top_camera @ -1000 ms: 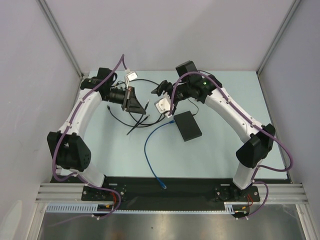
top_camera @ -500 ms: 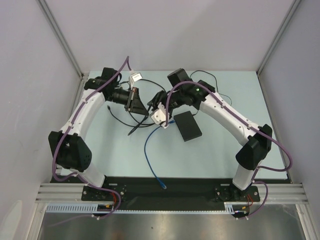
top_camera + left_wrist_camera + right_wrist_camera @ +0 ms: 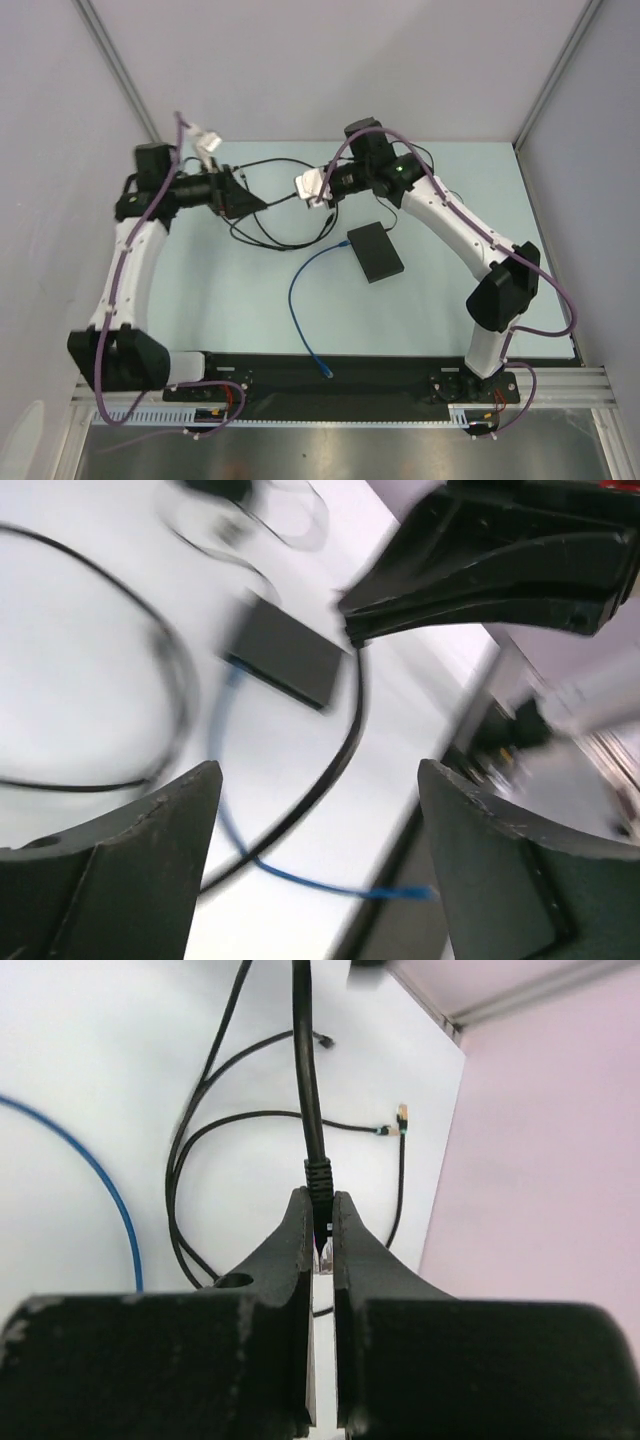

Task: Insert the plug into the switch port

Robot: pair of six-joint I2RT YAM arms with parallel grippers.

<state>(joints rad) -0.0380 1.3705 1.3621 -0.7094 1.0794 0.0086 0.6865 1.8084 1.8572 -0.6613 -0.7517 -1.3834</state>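
While my right hand (image 3: 320, 1222) is pinched tight on the plug (image 3: 318, 1175) of the black cable (image 3: 303, 1050), my left hand (image 3: 318, 775) gapes wide, holding nothing. The switch (image 3: 375, 252) lies flat on the worktop (image 3: 200, 290), apart from both hands.

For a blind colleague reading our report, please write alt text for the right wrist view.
The right gripper is shut on the plug of a black cable that leads up the picture over the table. A blue cable curves at left.
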